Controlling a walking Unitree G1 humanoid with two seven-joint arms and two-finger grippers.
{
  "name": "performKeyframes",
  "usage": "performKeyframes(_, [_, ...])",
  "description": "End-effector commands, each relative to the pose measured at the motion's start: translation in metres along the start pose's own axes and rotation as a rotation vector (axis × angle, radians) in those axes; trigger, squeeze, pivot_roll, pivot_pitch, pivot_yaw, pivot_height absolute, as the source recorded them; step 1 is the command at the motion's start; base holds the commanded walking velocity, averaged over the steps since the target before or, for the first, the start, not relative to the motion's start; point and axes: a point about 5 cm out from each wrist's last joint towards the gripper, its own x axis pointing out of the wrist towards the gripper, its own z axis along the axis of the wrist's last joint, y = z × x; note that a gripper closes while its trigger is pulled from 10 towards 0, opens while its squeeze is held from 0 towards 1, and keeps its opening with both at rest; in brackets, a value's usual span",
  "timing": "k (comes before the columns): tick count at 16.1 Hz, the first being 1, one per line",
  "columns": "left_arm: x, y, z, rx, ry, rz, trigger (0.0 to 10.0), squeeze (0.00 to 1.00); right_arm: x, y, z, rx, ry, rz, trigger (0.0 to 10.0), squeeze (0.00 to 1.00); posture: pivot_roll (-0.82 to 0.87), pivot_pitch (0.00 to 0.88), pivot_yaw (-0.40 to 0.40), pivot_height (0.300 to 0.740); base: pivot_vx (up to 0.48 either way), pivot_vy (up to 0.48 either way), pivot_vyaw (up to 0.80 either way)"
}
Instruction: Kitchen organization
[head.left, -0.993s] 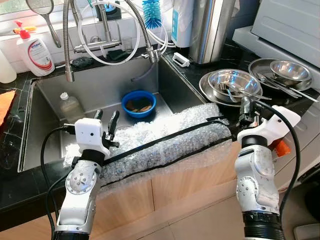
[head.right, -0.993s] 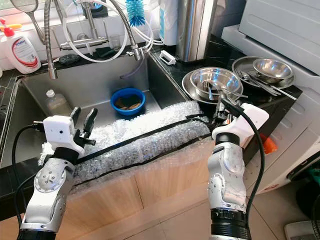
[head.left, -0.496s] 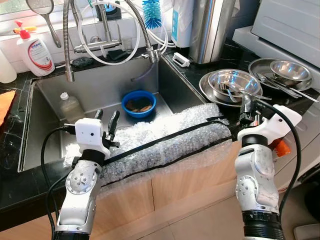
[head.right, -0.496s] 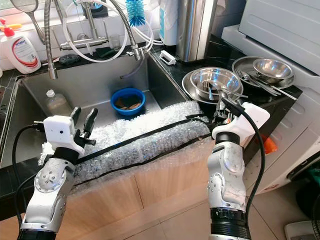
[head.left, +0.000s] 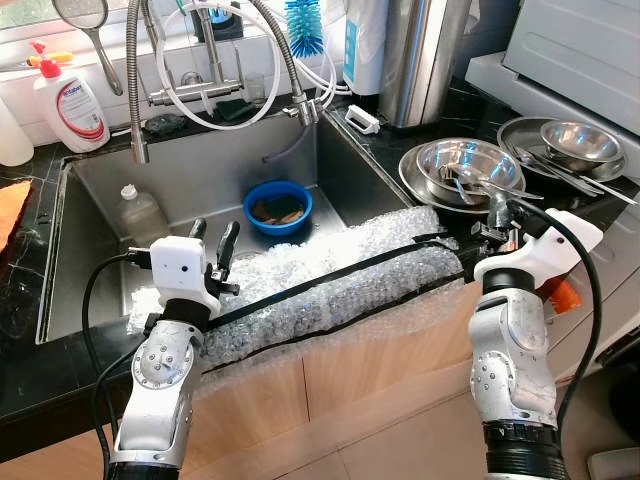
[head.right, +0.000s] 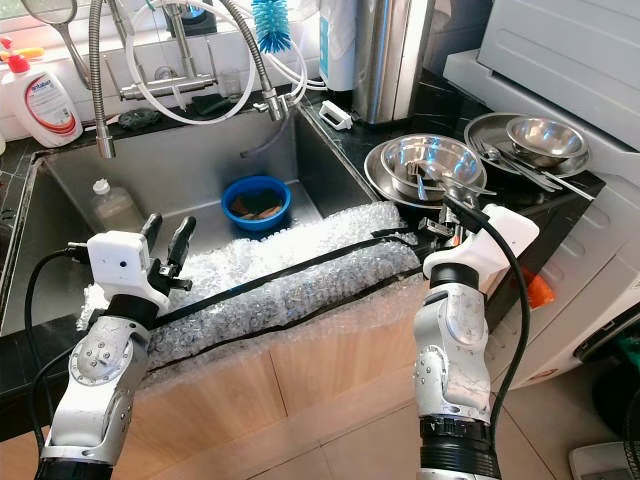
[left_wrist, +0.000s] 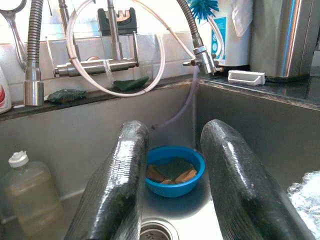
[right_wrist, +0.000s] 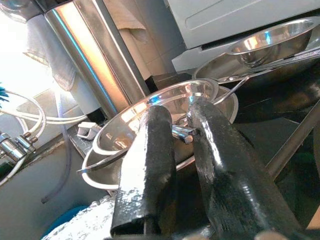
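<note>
Kitchen with a black table (head.left: 30, 380) around a steel sink (head.left: 100, 270), its near edge padded with bubble wrap (head.left: 330, 285) bound by black tape. On the sink floor, a blue bowl (head.left: 277, 210) holding brownish scraps, with a clear bottle (head.left: 140, 212) to its left. Far left, a soap bottle (head.left: 68, 100); above the sink, a faucet (head.left: 215, 75) and a blue brush (head.left: 303, 25). On the right, stacked steel bowls (head.left: 462, 170) with utensils, and further right a plate with a smaller bowl (head.left: 578, 145). Left gripper (head.left: 212, 252) poised over the wrap, fingers (left_wrist: 117, 185) spread and empty; from the left wrist, the blue bowl framed between them, plus a drain. Right gripper (head.right: 440, 222) at the near rim of the stacked bowls; from the right wrist, fingers (right_wrist: 150, 165) nearly together, a steel utensil handle between them.
</note>
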Motion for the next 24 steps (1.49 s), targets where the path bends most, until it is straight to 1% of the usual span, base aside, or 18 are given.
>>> performKeyframes(1, [0.0,-0.002,0.0,0.013,-0.004,-0.007,10.0,0.0,0.004,0.007,0.002,0.007,-0.012,0.023,2.0,0.0,-0.1,0.018,0.038,0.74,0.0,0.0,0.0])
performKeyframes(2, [0.001,-0.002,0.001,0.013,-0.006,-0.007,10.0,0.0,0.004,0.008,0.003,0.006,-0.014,0.028,2.0,0.0,-0.1,0.018,0.038,0.74,0.0,0.0,0.0])
performKeyframes(3, [0.001,-0.002,0.001,0.014,-0.007,-0.008,10.0,0.0,0.005,0.01,0.005,-0.004,-0.026,0.041,10.0,0.0,-0.1,0.016,0.038,0.74,0.0,0.0,0.0])
performKeyframes(6, [0.002,-0.002,0.001,0.015,-0.009,-0.008,10.0,0.0,0.006,0.017,0.011,-0.037,-0.066,0.082,10.0,0.0,-0.1,0.014,0.039,0.74,0.0,0.0,0.0])
performKeyframes(10, [0.002,-0.001,0.001,0.016,-0.011,-0.007,10.0,0.0,0.006,0.022,0.014,-0.03,-0.085,0.102,10.0,0.0,-0.1,0.011,0.039,0.74,0.0,0.0,0.0])
performKeyframes(13, [0.002,-0.001,0.001,0.014,-0.012,-0.005,10.0,0.0,0.006,0.025,0.022,-0.076,-0.145,0.111,10.0,0.0,-0.1,0.013,0.041,0.74,0.0,0.0,0.0])
performKeyframes(17, [0.004,-0.002,0.004,0.01,-0.021,-0.001,10.0,0.0,0.006,0.039,0.036,-0.128,-0.206,0.19,10.0,0.0,-0.1,0.016,0.039,0.74,0.0,0.0,0.0])
performKeyframes(20, [0.008,0.0,0.008,0.011,-0.038,0.011,10.0,0.0,0.008,0.057,0.044,-0.17,-0.237,0.297,10.0,0.0,-0.1,0.018,0.038,0.74,0.0,0.0,0.0])
performKeyframes(21, [0.008,0.001,0.009,0.01,-0.041,0.013,10.0,0.0,0.008,0.06,0.045,-0.17,-0.236,0.327,0.0,0.0,-0.1,0.018,0.037,0.74,0.0,0.0,0.0])
performKeyframes(22, [0.009,0.003,0.011,0.003,-0.047,0.035,10.0,0.0,0.006,0.071,0.046,-0.163,-0.226,0.412,1.5,0.0,-0.1,0.018,0.036,0.74,0.0,0.0,0.0])
performKeyframes(23, [0.009,0.004,0.011,0.0,-0.047,0.047,10.0,0.0,0.005,0.075,0.046,-0.16,-0.223,0.447,10.0,0.0,-0.1,0.018,0.036,0.74,0.0,0.0,0.0])
performKeyframes(24, [0.011,0.007,0.011,-0.032,-0.037,0.076,10.0,0.0,0.002,0.086,0.044,-0.106,-0.201,0.54,10.0,0.0,-0.11,0.019,0.035,0.74,0.0,0.0,0.0])
